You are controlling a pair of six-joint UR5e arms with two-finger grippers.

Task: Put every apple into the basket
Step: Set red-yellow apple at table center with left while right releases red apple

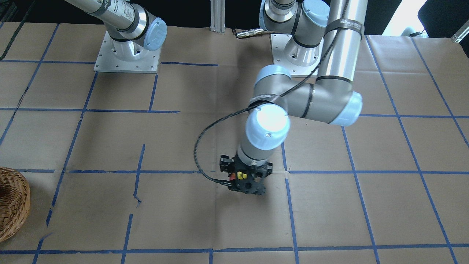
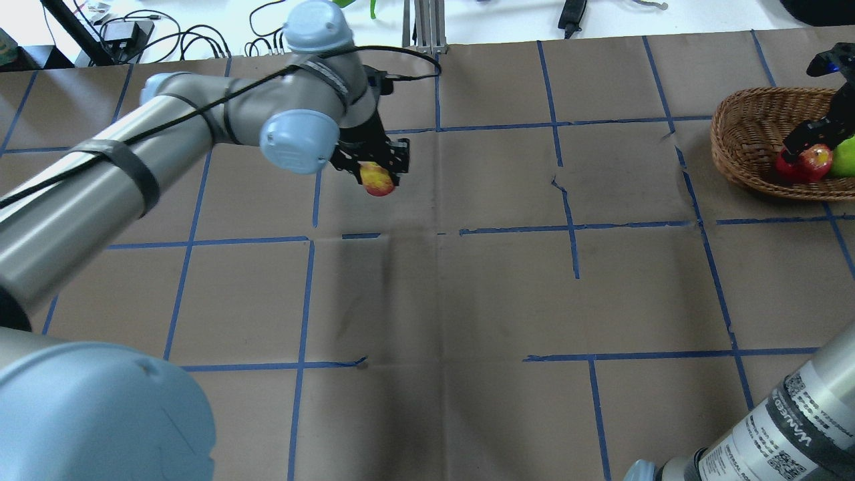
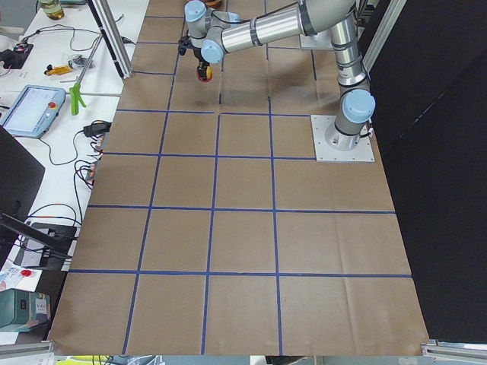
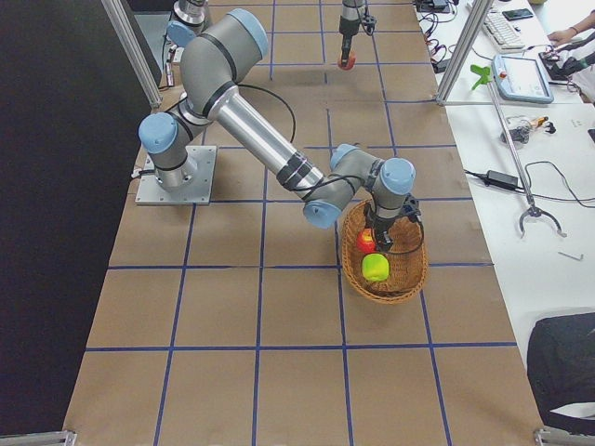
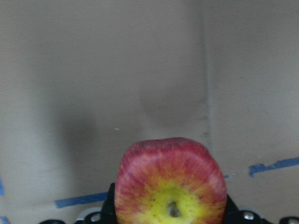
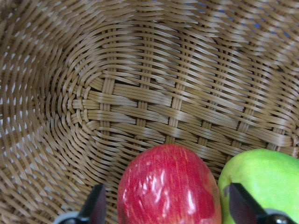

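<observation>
My left gripper [image 2: 375, 167] is shut on the red apple with yellow patches [image 2: 377, 180] and holds it above the table, left of centre; the apple fills the bottom of the left wrist view [image 5: 170, 182]. The wicker basket [image 2: 748, 133] stands at the far right edge. The solid red apple [image 2: 809, 162] and the yellow-green apple [image 2: 845, 157] lie in it side by side. My right gripper [image 2: 805, 143] is down inside the basket. In its wrist view its fingers [image 6: 96, 205] stand spread on either side of the red apple [image 6: 168, 186], with a small gap on each side.
The table is covered in brown paper [image 2: 467, 300] with a blue tape grid. An aluminium post [image 2: 424, 27] stands at the far edge. The left arm's cable [image 1: 205, 139] loops beside its wrist. The arm bases [image 1: 126, 55] are bolted at the robot's side.
</observation>
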